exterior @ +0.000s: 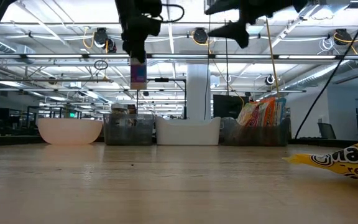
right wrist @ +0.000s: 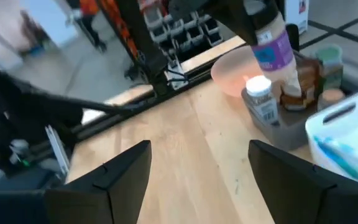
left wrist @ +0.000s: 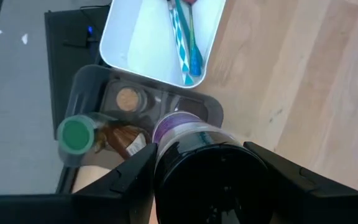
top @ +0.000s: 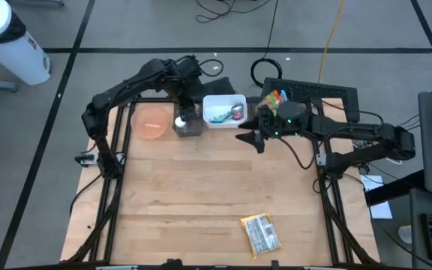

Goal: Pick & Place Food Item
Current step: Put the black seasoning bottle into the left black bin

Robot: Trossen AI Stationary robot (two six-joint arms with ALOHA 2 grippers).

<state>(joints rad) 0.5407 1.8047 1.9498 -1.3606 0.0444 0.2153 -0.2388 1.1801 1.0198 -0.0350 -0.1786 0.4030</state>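
Observation:
My left gripper (exterior: 137,48) is shut on a bottle with a purple label (exterior: 138,73) and holds it in the air above a clear bin (top: 189,124) of jars at the table's far edge. In the left wrist view the bottle (left wrist: 179,127) hangs over a green-lidded jar (left wrist: 75,134) and a cork-lidded jar (left wrist: 128,98) inside that bin. My right gripper (top: 247,137) hovers open and nearly level, just in front of the white bin (top: 223,110), with nothing between its fingers (right wrist: 126,171). A yellow snack packet (top: 261,233) lies flat near the table's near edge. My left gripper pinches the bottle's dark upper end (left wrist: 210,180) between its two fingers (left wrist: 129,177), coming from above and pointing steeply down. The bottle (right wrist: 271,50) hangs below the fingers, slightly tilted, clear of the bin and the jars.
A pink bowl (top: 151,121) stands left of the clear bin. The white bin holds blue utensils and a small can. A further bin with bright snack bags (top: 274,100) sits to its right. The middle of the wooden table (top: 216,187) is bare.

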